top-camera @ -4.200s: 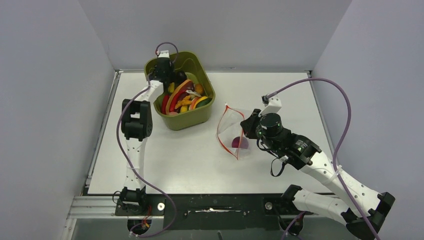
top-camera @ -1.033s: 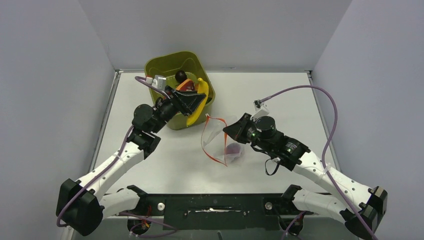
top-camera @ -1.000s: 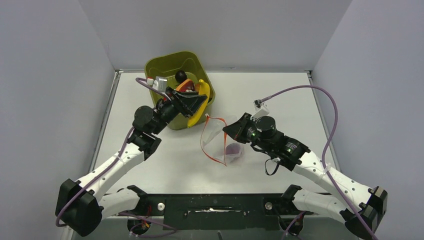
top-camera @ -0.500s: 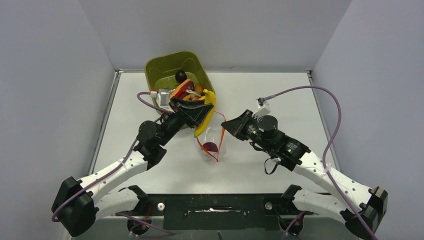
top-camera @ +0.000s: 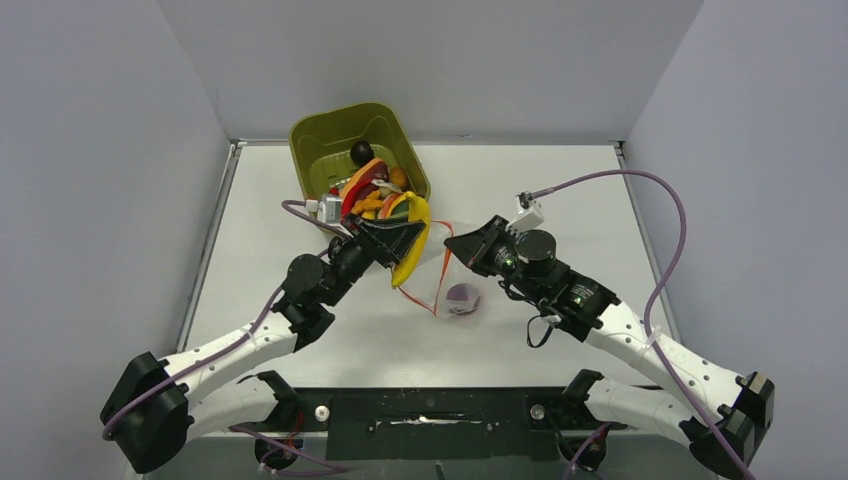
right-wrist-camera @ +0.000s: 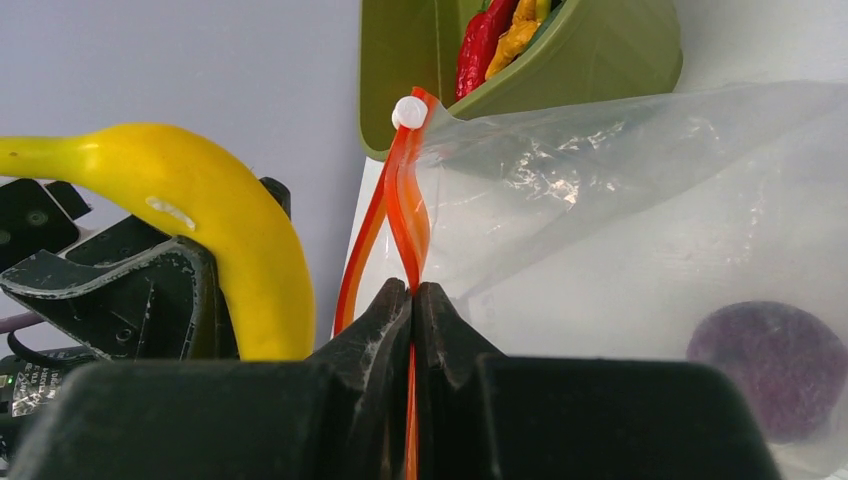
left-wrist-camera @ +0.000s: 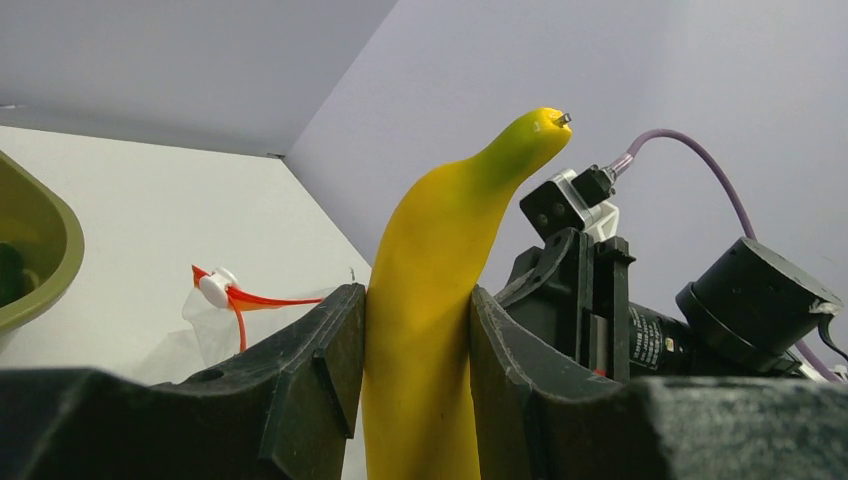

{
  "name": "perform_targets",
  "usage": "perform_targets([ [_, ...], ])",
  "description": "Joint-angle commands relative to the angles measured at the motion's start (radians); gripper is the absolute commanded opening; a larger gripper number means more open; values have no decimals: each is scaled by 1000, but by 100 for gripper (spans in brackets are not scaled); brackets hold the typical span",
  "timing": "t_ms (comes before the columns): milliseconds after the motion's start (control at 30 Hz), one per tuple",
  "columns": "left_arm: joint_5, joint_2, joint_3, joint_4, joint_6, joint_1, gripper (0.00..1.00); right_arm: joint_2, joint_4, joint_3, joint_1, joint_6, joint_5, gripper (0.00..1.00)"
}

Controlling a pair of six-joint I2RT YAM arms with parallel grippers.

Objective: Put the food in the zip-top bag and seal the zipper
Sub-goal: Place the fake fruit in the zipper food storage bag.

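My left gripper (top-camera: 398, 243) is shut on a yellow banana (top-camera: 412, 247), held just left of the zip-top bag's mouth. In the left wrist view the banana (left-wrist-camera: 432, 290) stands upright between the fingers (left-wrist-camera: 325, 350), with the red-orange zipper (left-wrist-camera: 258, 298) behind it. The clear zip-top bag (top-camera: 452, 280) hangs from my right gripper (top-camera: 466, 256), which is shut on one side of the zipper (right-wrist-camera: 404, 215). The other side bows out left, so the mouth gapes. A purple round piece (right-wrist-camera: 776, 368) lies inside the bag. More food (top-camera: 374, 188) fills the bin.
The olive-green bin (top-camera: 335, 140) stands at the back left of the white table (top-camera: 560, 190), close behind the bag. Grey walls enclose the table on three sides. The right arm's purple cable (top-camera: 640, 180) arcs over the right half.
My left arm has carried the banana out of the bin and forward to the bag's mouth. The right gripper has kept its hold and shifted the bag slightly.
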Motion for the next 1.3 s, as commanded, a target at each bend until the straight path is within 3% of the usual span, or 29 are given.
perform_targets([
  [0,-86,16,-1,104,-45,-21,10,5,83,27,0,9,30,0],
  [100,-111,4,-20,86,-50,-33,9,7,77,37,1,-5,58,0],
  [267,-136,-31,19,-102,-35,-54,10,9,84,44,1,-49,101,0],
  [433,-176,-33,-97,104,-44,-69,10,19,112,41,2,-31,73,0],
  [733,-206,36,-36,103,-56,-80,10,39,141,22,4,-1,31,0],
  [833,-268,35,-23,9,-74,-94,12,39,136,29,4,-4,41,0],
  [900,-309,35,-53,59,-74,-107,13,42,138,38,3,-8,43,0],
  [1100,-382,108,-109,305,4,-133,15,67,155,46,4,2,-6,0],
  [1267,-429,151,-78,326,143,-171,15,72,181,36,7,21,-26,0],
])
